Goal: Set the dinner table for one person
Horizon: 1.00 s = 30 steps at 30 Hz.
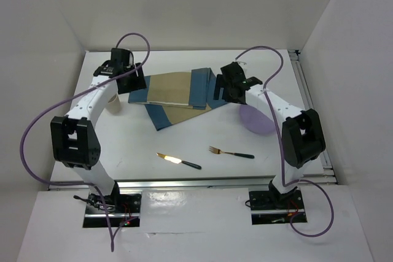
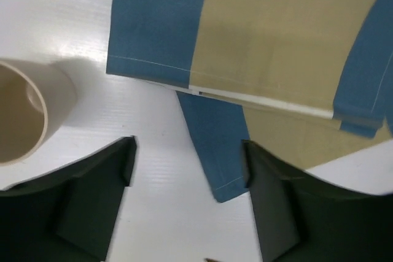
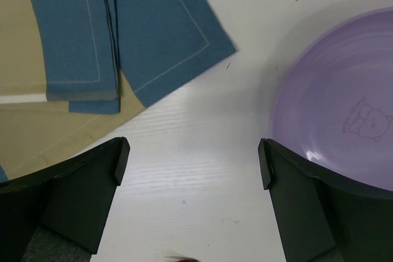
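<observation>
Far half of the white counter (image 1: 141,145): the blue-and-tan placemat (image 1: 178,97) lies folded over itself and askew, not yet spread. Your left jaws stand wide open with nothing between them. They hang over the cloth's left edge, where a loose blue corner pokes out from under the folded layers. The cream cup (image 2: 21,121) stands just beside them on the left. Your right jaws are equally wide and empty, above bare counter between the placemat's right blue corner and the purple plate (image 3: 344,108), touching neither. The knife (image 1: 178,160) and fork (image 1: 231,152) lie toward the near edge, well apart from the cloth and short of the silver rail (image 1: 202,182).

The step in hand looks like opening out the placemat. To do it well, bring each pair of jaws down on a corner of the same layer. Pinch the cloth only at its very edge, so the fold opens rather than the whole stack dragging along. Whether this is one cloth doubled or two overlapping cannot be told from here, so test with a small lift first. Draw the two sides apart evenly, keeping the left approach off the cup and the right off the plate's rim.
</observation>
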Each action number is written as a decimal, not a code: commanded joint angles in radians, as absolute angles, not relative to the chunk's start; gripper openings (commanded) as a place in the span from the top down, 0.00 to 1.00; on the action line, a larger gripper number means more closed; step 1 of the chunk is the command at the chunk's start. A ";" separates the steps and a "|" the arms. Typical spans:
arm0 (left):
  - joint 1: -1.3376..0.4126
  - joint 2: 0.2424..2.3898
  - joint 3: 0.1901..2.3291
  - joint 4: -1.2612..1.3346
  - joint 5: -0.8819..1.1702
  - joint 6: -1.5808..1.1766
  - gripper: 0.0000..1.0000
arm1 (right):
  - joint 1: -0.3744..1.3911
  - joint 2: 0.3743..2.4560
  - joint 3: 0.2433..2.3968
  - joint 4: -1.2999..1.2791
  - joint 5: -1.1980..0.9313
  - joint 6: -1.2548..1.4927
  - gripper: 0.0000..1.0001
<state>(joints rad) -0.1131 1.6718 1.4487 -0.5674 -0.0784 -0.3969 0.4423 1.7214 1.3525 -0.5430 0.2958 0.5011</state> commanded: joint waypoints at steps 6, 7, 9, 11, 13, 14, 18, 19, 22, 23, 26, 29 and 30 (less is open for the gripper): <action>0.018 1.884 1.545 -0.614 -0.048 -0.667 0.43 | 0.466 1.605 1.220 -0.437 0.183 0.479 0.00; 0.032 1.903 1.560 -0.601 -0.037 -0.689 0.43 | 0.466 1.605 1.220 -0.437 0.183 0.469 0.00; 0.032 1.965 1.580 -0.601 -0.037 -0.704 0.42 | 0.466 1.605 1.220 -0.437 0.183 0.469 0.00; 0.041 2.003 1.612 -0.601 -0.037 -0.715 0.39 | 0.466 1.605 1.220 -0.437 0.183 0.460 0.00; 0.041 2.049 1.621 -0.588 -0.023 -0.726 0.35 | 0.466 1.605 1.229 -0.446 0.183 0.460 0.00; 0.041 2.062 1.632 -0.588 -0.012 -0.726 0.35 | 0.466 1.614 1.229 -0.459 0.193 0.460 0.00; 0.032 2.118 1.664 -0.563 0.001 -0.726 0.32 | 0.466 1.614 1.238 -0.459 0.193 0.460 0.00; 0.032 2.128 1.664 -0.563 0.002 -0.726 0.32 | 0.466 1.614 1.238 -0.459 0.193 0.460 0.00; 0.008 2.149 1.654 -0.542 0.011 -0.716 0.32 | 0.466 1.614 1.238 -0.469 0.193 0.460 0.00; 0.008 2.149 1.654 -0.541 0.011 -0.716 0.32 | 0.466 1.614 1.238 -0.469 0.202 0.469 0.00; -0.035 2.186 1.654 -0.552 0.011 -0.707 0.32 | 0.466 1.614 1.229 -0.480 0.202 0.469 0.00; -0.078 2.186 1.625 -0.552 0.011 -0.698 0.50 | 0.466 1.605 1.229 -0.491 0.212 0.479 0.00; -0.093 2.169 1.624 -0.552 0.011 -0.698 0.54 | 0.466 1.605 1.229 -0.491 0.221 0.479 0.00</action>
